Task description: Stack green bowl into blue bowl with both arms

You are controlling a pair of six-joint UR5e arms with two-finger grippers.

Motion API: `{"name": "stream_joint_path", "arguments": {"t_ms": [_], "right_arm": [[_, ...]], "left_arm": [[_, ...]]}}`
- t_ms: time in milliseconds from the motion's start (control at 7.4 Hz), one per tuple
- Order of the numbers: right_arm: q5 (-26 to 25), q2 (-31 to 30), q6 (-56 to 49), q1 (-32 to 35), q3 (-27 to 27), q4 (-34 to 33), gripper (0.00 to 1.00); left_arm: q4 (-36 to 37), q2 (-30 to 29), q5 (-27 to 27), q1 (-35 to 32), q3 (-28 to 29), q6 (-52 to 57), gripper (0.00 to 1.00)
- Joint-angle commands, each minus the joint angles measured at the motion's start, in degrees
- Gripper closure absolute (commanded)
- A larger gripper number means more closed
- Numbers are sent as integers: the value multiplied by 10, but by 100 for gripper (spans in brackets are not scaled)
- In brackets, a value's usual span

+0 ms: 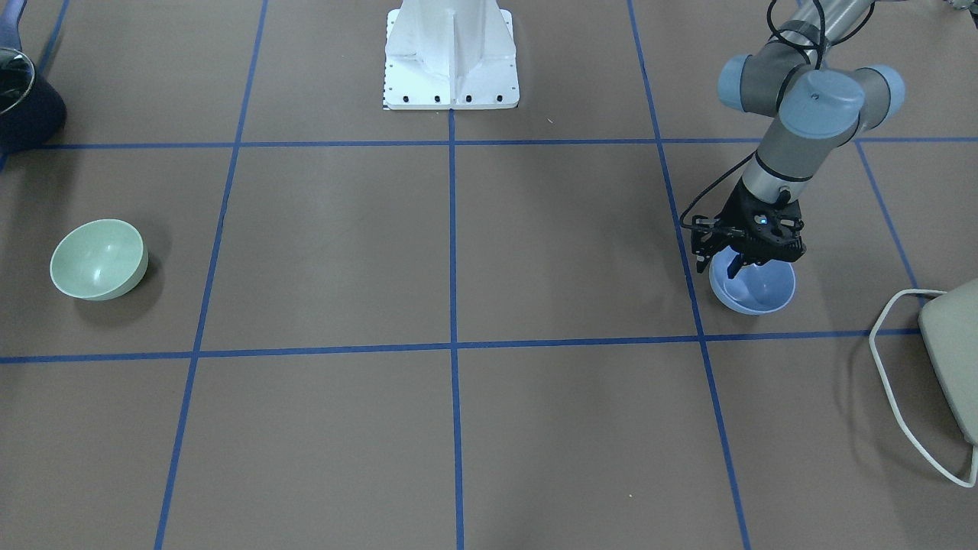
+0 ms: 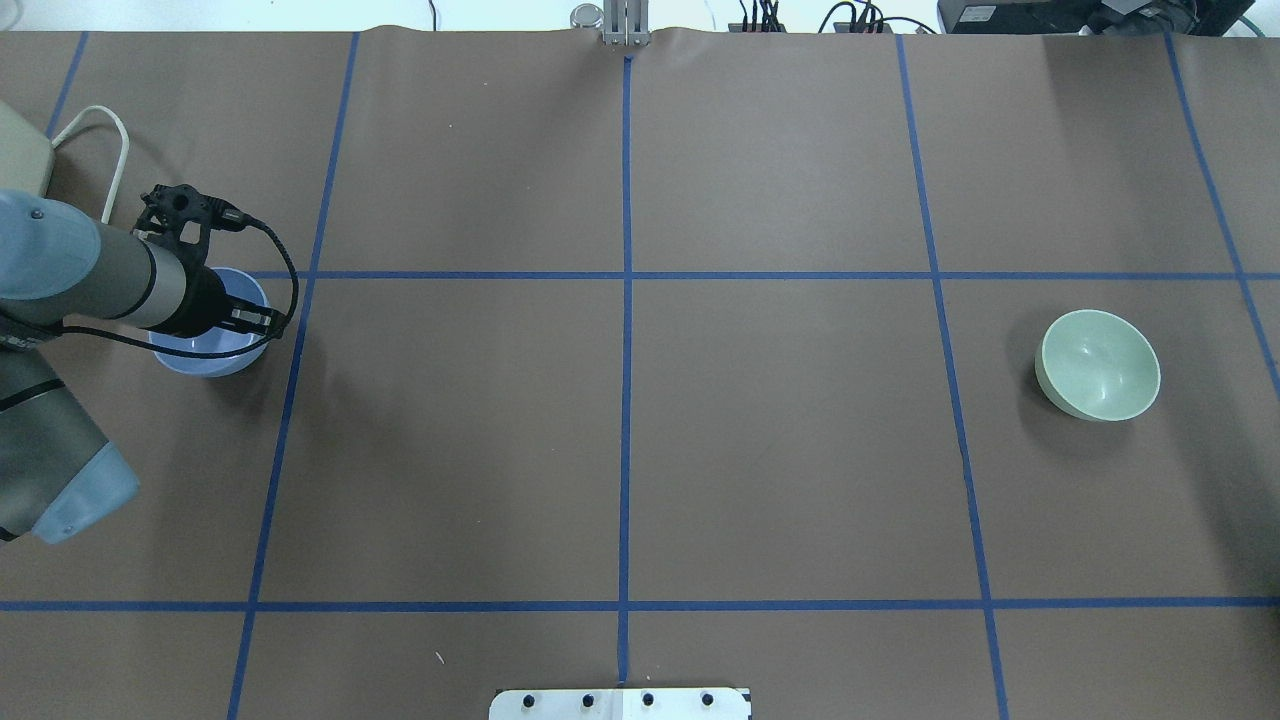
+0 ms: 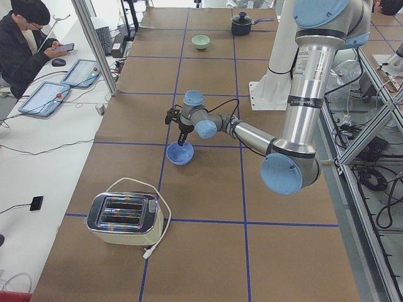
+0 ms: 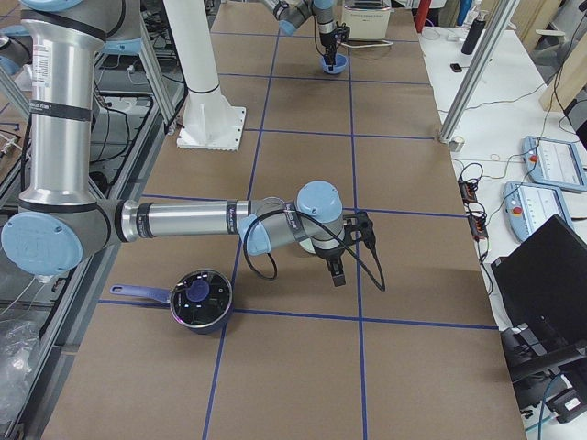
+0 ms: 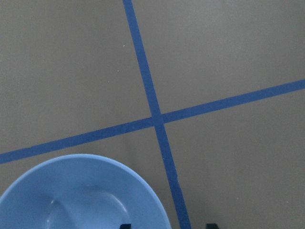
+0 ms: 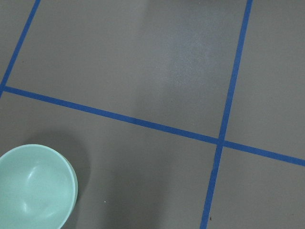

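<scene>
L gripper (image 1: 743,256) points straight down at blue bowl (image 2: 215,352), fingers (image 5: 125,226) spread and straddling its rim, one inside, one outside, not pinching. L arm (image 1: 795,130) slants down at table's (image 2: 620,450) left end, wrist bent over. R gripper (image 4: 337,268) hangs pointing down off a low, level forearm; spread or pressed together, can't tell. Toward right end, green bowl (image 2: 1100,365) sits upright, untouched. Both bowls empty, well apart.
</scene>
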Motion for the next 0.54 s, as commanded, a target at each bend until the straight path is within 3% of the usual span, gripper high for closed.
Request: {"name": "stream_joint_path", "arguments": {"t_ms": [0, 135, 405], "right_arm": [[-1, 0, 1, -1, -1, 0, 0], [-1, 0, 1, -1, -1, 0, 0], [-1, 0, 1, -1, -1, 0, 0]], "left_arm": [[1, -4, 0, 2, 4, 1, 78], [1, -4, 0, 2, 4, 1, 100], [2, -11, 0, 2, -5, -1, 100]]}}
